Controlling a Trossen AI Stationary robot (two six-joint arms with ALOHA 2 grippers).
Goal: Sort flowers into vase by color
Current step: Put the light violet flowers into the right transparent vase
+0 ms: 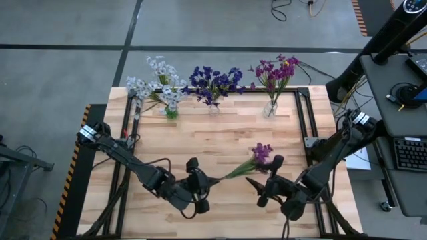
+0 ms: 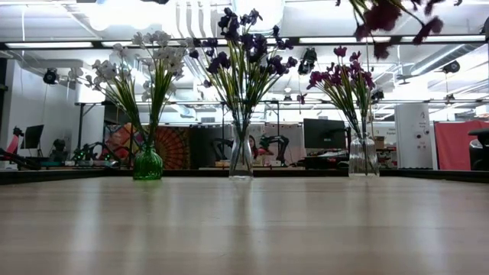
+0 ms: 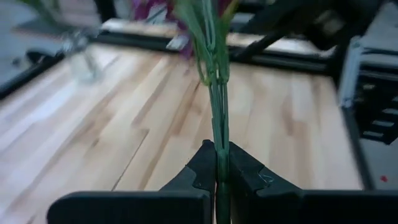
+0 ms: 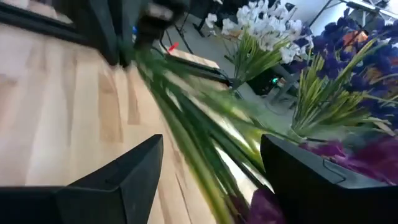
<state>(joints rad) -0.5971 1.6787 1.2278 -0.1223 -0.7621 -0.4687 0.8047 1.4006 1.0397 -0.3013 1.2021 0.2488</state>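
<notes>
Currently held: one magenta sprig [image 1: 250, 160], stem end clamped in the left gripper [image 1: 205, 181], long axis slanting up toward the magenta vase [image 1: 269, 108], blossoms beside the right gripper [image 1: 261, 180], whose fingers stand apart around the stem.

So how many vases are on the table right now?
3, along the far edge: green vase with white flowers, middle clear vase with dark blue, right clear vase with magenta.
</notes>
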